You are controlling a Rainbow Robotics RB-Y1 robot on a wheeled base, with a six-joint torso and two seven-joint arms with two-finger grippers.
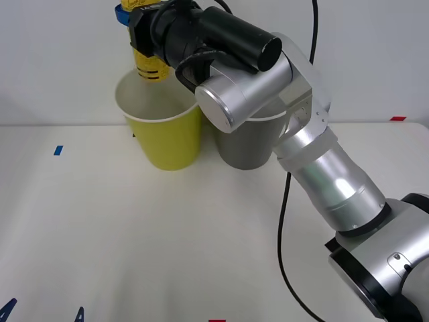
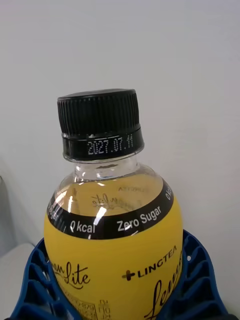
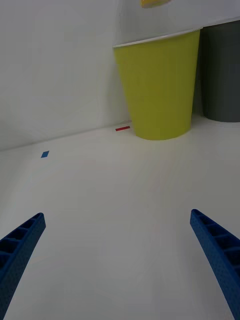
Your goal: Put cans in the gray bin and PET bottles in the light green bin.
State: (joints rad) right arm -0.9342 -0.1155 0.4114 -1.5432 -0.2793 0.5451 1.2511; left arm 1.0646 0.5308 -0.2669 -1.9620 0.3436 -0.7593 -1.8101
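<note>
Lab test bench, plain white table (image 1: 134, 235) (taped markers (image 1: 57, 150)), bare wall (image 1: 53, 54)

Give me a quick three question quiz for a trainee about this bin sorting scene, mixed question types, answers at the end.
1. True or false: the right gripper holds the PET bottle above the gray bin.
2. The bottle's cap is: A white, B black, C blue.
3. Fill in: the left gripper hangs low over the table with its jaws ____.

Key: 1 false, it hangs over the light green bin; 2 B; 3 open.
</note>
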